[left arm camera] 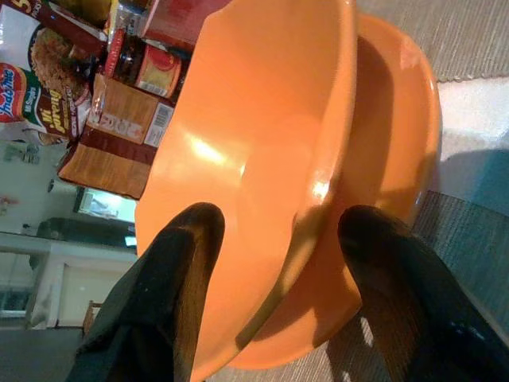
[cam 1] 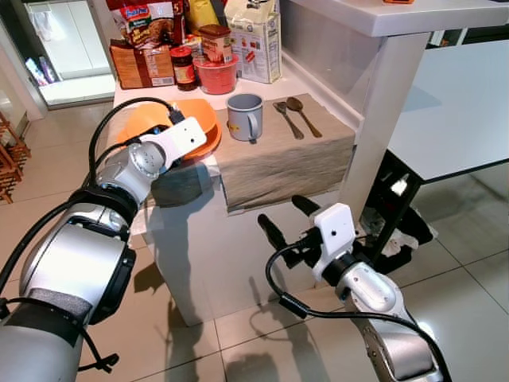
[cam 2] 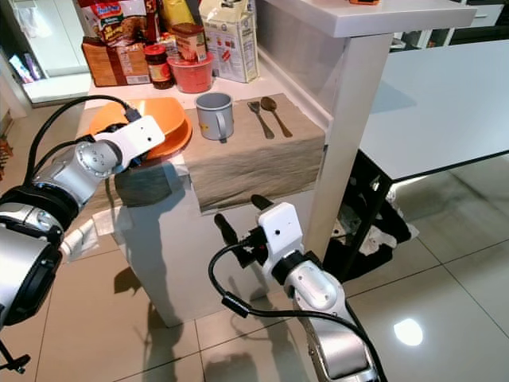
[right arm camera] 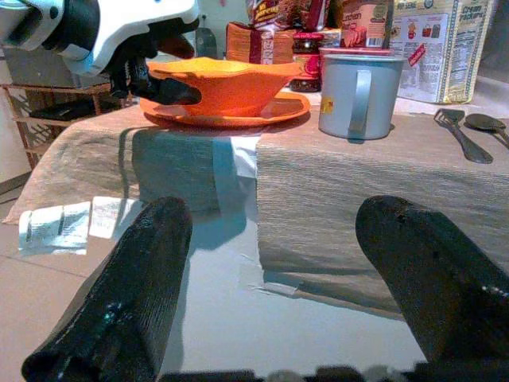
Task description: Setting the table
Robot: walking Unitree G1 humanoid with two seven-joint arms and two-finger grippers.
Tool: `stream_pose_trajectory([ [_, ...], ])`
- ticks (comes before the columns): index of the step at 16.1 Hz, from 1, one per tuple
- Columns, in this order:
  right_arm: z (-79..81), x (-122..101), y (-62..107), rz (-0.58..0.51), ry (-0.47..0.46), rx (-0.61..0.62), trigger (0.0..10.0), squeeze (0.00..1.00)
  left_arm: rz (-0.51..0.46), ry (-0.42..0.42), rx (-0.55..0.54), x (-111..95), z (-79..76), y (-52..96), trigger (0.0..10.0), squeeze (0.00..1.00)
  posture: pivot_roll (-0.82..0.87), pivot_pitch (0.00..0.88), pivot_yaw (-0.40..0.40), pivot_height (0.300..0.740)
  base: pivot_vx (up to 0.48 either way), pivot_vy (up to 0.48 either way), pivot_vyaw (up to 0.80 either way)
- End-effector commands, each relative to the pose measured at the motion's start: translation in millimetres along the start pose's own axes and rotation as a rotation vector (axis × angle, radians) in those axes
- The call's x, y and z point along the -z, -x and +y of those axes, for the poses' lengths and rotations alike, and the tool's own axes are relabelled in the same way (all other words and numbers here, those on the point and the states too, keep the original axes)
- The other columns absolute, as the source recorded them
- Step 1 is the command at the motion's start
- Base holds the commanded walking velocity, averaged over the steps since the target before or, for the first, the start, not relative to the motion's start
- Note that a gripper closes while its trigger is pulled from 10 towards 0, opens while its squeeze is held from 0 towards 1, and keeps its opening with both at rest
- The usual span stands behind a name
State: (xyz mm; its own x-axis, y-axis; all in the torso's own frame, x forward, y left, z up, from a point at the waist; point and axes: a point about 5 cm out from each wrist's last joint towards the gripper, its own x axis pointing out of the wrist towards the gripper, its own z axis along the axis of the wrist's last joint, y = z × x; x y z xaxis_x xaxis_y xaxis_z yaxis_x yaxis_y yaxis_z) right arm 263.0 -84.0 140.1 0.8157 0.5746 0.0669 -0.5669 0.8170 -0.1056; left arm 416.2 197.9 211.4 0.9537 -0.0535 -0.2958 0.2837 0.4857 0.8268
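- Nearest the camera, the right gripper [cam 1: 285,216] hangs in the air in front of the white table [cam 1: 191,263], slightly above the height of its top, with its two black fingers spread wide and nothing between them.
- Over the table's front edge hangs a beige woven cloth runner [cam 1: 278,163], with a second beige woven mat [cam 2: 147,185], partly in shadow, draped beside it on the robot's left.
- On the left part of the table, the left gripper [left arm camera: 274,263] straddles the near rim of the orange plastic bowl [left arm camera: 254,159]; one finger lies inside the bowl, the other outside, over the plate.
- That bowl sits on a flat orange plate [right arm camera: 227,119].
- Just right of the plate stands a grey metal mug [cam 1: 245,116], handle toward the robot.
- Right of the mug, a metal fork [cam 1: 288,119] and a metal spoon [cam 1: 303,113] lie side by side on the runner.
- Behind these, at the table's back, stand food packets and jars [cam 1: 191,48].
- Beyond the right side, a larger white table [cam 1: 453,103] stands over the tiled floor [cam 1: 469,278].
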Motion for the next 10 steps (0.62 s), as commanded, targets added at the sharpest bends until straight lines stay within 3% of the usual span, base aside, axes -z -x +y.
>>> stream_pose_trajectory([
  [1,3.5,-3,0.1,-0.005,-0.005,-0.020,10.0,0.00,-0.012,0.038,-0.018,-1,4.4,0.6,10.0,0.00,-0.13,0.000,0.075,0.736,0.000,0.000,0.00],
  [3,-0.5,-5,2.3,-0.021,0.002,0.010,10.0,0.00,-0.057,0.105,-0.010,-5,9.2,1.8,10.0,0.00,-0.13,0.000,0.080,0.736,0.000,0.000,0.00],
  [5,-6.1,-2,5.1,-0.007,0.000,0.013,10.0,0.00,-0.137,0.178,0.054,-5,2.0,2.8,10.0,0.00,-0.09,0.000,0.051,0.736,0.000,0.000,0.00],
  [8,-5.2,5,2.6,0.018,0.005,-0.020,10.0,0.00,-0.189,0.175,0.124,0,-4.2,5.8,10.0,0.00,-0.05,0.000,0.029,0.736,0.000,0.000,0.00],
  [10,-5.7,5,-2.4,0.009,0.006,-0.024,10.0,0.00,-0.242,0.255,0.113,9,5.8,13.2,10.0,0.00,-0.02,0.000,0.022,0.736,0.000,0.000,0.00],
])
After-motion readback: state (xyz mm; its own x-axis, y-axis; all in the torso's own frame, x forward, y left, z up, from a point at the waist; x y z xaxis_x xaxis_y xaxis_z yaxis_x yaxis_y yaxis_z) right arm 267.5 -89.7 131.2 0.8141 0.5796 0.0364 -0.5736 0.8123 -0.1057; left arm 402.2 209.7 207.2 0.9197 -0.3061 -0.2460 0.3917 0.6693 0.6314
